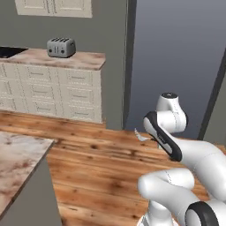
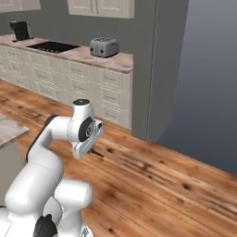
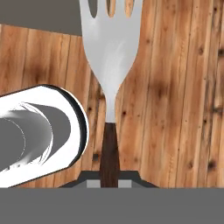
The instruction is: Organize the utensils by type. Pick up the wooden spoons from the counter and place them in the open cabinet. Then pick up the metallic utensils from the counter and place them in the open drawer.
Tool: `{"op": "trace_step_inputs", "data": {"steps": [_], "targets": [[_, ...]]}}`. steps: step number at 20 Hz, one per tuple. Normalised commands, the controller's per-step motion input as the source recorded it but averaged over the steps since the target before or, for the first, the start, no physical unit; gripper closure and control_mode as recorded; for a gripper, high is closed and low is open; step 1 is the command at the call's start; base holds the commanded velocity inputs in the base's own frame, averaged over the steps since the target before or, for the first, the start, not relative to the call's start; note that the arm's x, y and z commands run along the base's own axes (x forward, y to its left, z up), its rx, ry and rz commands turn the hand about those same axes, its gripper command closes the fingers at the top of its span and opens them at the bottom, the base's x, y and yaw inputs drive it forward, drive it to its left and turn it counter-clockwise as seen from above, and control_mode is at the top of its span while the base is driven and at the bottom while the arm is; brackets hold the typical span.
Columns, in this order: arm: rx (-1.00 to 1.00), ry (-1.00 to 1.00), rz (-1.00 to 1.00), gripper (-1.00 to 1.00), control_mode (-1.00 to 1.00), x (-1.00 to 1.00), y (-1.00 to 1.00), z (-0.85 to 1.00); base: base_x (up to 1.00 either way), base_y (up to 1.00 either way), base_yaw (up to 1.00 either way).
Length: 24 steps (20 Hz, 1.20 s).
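Both base views look forward and down from behind the white arm, left and right, sharing the plank wood floor [image 1: 97, 167], the far mottled stone counter [image 1: 84, 59] and grey toaster [image 2: 104, 46], while the hand view looks closely along a silvery black-handled fork [image 3: 111, 52] at that floor.

- white arm [image 1: 185, 150] rises from lower right, folded over itself, dark joint bands
- small silvery fork head [image 1: 141, 136] sticks out left of the arm's wrist, over the wood floor [image 1: 101, 163]; gripper itself hidden behind the arm
- far counter [image 1: 84, 59] of mottled reddish stone, cream drawer fronts [image 1: 53, 90] below
- 1 grey toaster [image 1: 61, 47] on that counter
- cream wall cabinet [image 1: 53, 7] at top, doors closed
- near counter corner [image 1: 17, 159] at lower left
- dark grey wall [image 1: 176, 57] at right
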Motion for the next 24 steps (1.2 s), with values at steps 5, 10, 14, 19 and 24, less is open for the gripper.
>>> {"op": "trace_step_inputs", "data": {"steps": [5,10,14,19,24], "targets": [[0.00,0.00,0.00,1.00,1.00,0.00,0.00,0.00,1.00,0.00,0.27],[0.00,0.00,0.00,1.00,1.00,0.00,0.00,0.00,1.00,0.00,0.27],[0.00,0.00,0.00,1.00,1.00,0.00,0.00,0.00,1.00,0.00,0.30],[0.00,0.00,0.00,1.00,1.00,0.00,0.00,0.00,1.00,0.00,0.36],[0.00,0.00,0.00,1.00,1.00,0.00,0.00,0.00,1.00,0.00,0.39]]}}
